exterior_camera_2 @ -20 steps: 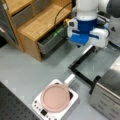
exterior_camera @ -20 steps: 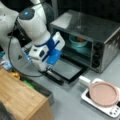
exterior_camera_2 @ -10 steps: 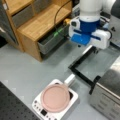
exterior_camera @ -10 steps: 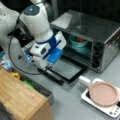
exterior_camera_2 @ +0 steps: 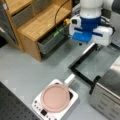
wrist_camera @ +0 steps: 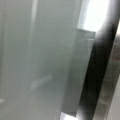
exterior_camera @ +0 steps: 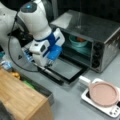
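Note:
My gripper (exterior_camera: 48,67), under the white and blue hand, hangs just above the outer edge of the oven door (exterior_camera: 67,70), close to its long handle (exterior_camera: 50,73). The door lies folded down flat in both front views, glass (exterior_camera_2: 100,62) facing up. From the opposite side, my gripper (exterior_camera_2: 80,45) is mostly hidden beneath the hand. The wrist view is filled by the door glass (wrist_camera: 37,60) and its dark frame (wrist_camera: 100,75). A teal bowl (exterior_camera: 77,41) sits inside the silver toaster oven (exterior_camera: 100,32).
A pink pan (exterior_camera: 103,93) rests on a white cooker (exterior_camera_2: 37,106) on the grey table top in front of the oven. A wooden shelf unit (exterior_camera_2: 42,22) with a grey drawer (exterior_camera_2: 51,41) stands close to the arm. Small items lie by the cable (exterior_camera: 10,57).
The hand has drifted slightly along the door's handle edge. The door stays flat and the pan has not moved.

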